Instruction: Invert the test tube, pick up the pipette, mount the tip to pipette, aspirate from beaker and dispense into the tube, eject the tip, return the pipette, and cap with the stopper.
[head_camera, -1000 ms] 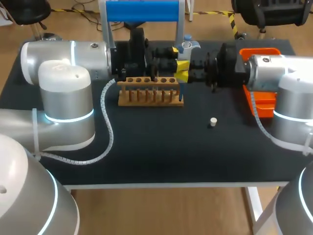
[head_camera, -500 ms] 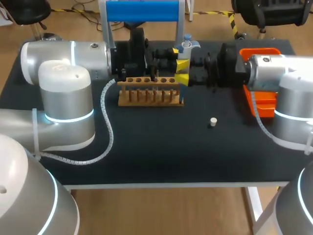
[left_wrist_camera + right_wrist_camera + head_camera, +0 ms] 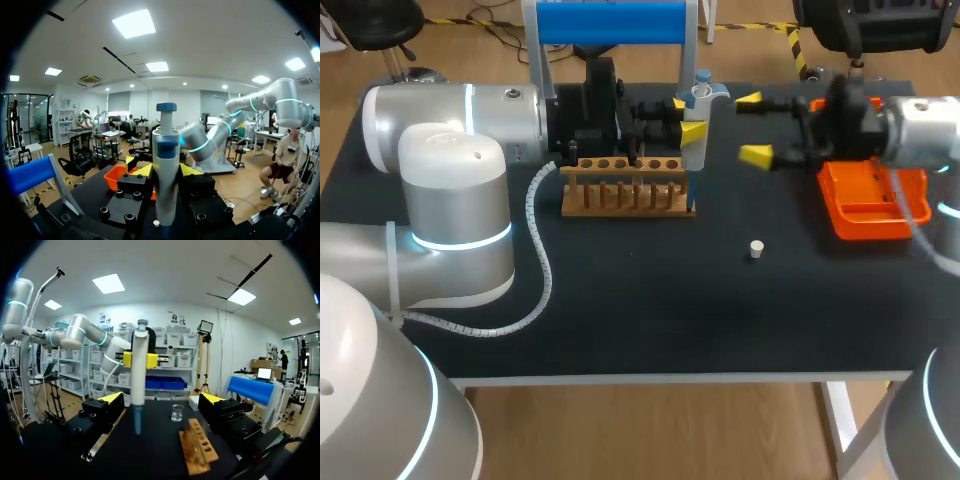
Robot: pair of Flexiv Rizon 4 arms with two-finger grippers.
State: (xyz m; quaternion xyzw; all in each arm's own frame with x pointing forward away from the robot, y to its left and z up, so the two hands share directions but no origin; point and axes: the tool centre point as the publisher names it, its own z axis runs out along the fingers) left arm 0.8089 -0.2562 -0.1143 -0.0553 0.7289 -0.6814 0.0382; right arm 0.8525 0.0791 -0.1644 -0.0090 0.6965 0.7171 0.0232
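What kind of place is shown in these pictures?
Likely a robotics laboratory with a chemistry bench set up. On the black table stand a wooden test tube rack and a glass beaker, and my left gripper holds a pipette.

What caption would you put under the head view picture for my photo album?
Left gripper holds the pipette upright beside the wooden rack; right gripper open near the orange tray.

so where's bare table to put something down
The table is bare along its near strip, from the wooden rack and white stopper to the front edge. Crowded at the back: left hand holding the pipette, right hand, orange tray.
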